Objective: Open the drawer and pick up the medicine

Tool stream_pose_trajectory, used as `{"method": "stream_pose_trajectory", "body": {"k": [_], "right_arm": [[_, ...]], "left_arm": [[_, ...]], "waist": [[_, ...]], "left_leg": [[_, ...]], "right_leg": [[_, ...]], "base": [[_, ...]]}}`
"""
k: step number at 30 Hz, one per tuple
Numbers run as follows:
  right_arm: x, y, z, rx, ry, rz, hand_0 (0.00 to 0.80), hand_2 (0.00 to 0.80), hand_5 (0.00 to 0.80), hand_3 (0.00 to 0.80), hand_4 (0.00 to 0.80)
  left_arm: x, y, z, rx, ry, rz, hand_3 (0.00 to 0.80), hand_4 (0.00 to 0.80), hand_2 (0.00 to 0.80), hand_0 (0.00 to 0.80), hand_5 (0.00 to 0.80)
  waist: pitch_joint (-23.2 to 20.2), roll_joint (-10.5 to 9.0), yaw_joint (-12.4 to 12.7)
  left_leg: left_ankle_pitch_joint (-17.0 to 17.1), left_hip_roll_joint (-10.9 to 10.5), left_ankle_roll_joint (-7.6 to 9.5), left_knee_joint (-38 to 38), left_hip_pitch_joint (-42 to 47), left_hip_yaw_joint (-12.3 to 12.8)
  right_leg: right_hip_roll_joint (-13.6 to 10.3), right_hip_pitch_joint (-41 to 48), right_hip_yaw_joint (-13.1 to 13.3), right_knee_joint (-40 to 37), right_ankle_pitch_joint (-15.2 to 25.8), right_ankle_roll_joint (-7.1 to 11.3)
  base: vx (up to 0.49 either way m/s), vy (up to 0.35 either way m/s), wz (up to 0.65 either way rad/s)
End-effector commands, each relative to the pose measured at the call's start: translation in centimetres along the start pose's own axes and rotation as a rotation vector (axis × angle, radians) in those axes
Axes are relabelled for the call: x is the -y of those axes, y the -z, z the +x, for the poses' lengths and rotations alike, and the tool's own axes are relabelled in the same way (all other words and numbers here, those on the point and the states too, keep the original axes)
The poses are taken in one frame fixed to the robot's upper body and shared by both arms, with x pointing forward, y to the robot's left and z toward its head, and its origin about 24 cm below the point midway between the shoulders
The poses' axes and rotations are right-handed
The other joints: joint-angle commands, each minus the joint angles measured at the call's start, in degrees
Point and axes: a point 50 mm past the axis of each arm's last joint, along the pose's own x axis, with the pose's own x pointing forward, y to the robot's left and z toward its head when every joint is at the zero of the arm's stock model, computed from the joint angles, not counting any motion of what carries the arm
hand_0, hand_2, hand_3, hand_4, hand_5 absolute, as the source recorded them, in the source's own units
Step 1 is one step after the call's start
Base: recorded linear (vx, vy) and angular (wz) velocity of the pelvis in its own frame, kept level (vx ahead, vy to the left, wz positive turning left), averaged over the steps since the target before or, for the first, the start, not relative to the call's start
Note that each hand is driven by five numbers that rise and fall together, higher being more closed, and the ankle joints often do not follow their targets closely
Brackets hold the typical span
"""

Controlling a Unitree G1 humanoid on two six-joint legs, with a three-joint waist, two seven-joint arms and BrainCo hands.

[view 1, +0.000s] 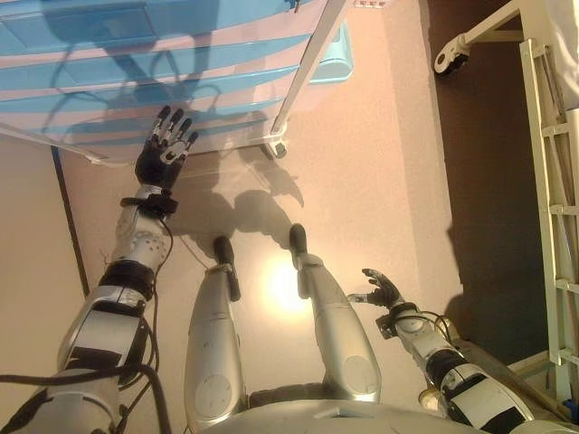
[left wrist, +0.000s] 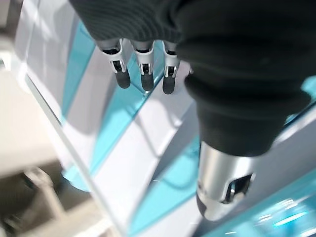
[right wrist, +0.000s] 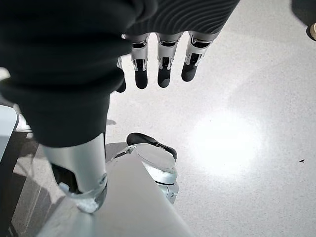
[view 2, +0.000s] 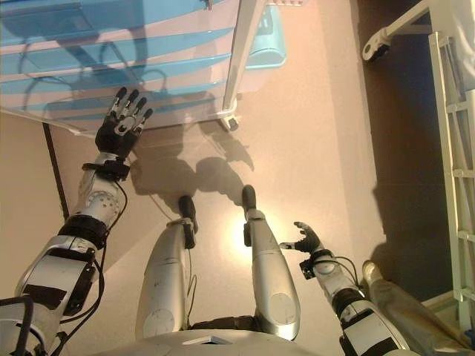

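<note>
A drawer unit point(view 1: 136, 72) with blue and white drawer fronts stands ahead, all its drawers closed. My left hand point(view 1: 163, 149) is raised in front of its lower drawers with straight fingers, holding nothing; its fingers point(left wrist: 143, 69) hover just off the blue and white fronts point(left wrist: 123, 128). My right hand point(view 1: 382, 291) hangs low by my side, fingers relaxed and empty, over the bare floor point(right wrist: 247, 123). No medicine shows in any view.
The drawer unit rests on a white frame with a caster point(view 1: 276, 147). A white metal bed frame point(view 1: 552, 181) runs along the right, with a wheel point(view 1: 448, 60) at the far end. A dark floor strip point(view 1: 68, 217) lies at the right.
</note>
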Motion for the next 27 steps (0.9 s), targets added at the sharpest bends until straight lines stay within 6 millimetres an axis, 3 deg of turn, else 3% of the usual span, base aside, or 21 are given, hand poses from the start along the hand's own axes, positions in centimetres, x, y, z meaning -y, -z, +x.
{"method": "stream_pose_trajectory", "body": {"k": [1,12,27], "right_arm": [[-1.9,0.7,-0.8,0.007,-0.051,0.011,0.000,0.000,0.000,0.000,0.000],[-3.2,0.7,-1.0,0.015,-0.103,0.005,0.000,0.000,0.000,0.000,0.000],[-3.1,1.4,-1.4,0.012,-0.100,-0.006,0.000,0.000,0.000,0.000,0.000]], "left_arm": [[1.2,-2.5,1.4,0.214,0.100,-0.170,0.000,0.000,0.000,0.000,0.000],[2.8,-6.8,3.8,0.502,0.254,-0.375,0.000,0.000,0.000,0.000,0.000],[7.9,-11.6,5.1,0.649,0.539,-0.174,0.000,0.000,0.000,0.000,0.000]], "waist": [[-0.52,-0.33,0.45],[-0.52,-2.09,0.11],[-0.52,-1.33,0.81]], "left_leg": [[-7.09,-5.14,3.76,4.93,-1.31,0.49],[-8.03,-4.63,3.73,7.29,-1.87,-0.28],[-7.38,-4.94,3.68,6.55,-2.00,-0.47]], "right_leg": [[0.85,2.94,-5.59,-5.69,4.71,-0.90],[1.71,4.06,-5.66,-5.52,4.40,-1.09],[1.64,5.30,-6.23,-7.18,4.35,-1.62]], "base": [[0.016,-0.036,0.01],[0.015,-0.029,0.01],[0.003,-0.004,0.01]]}}
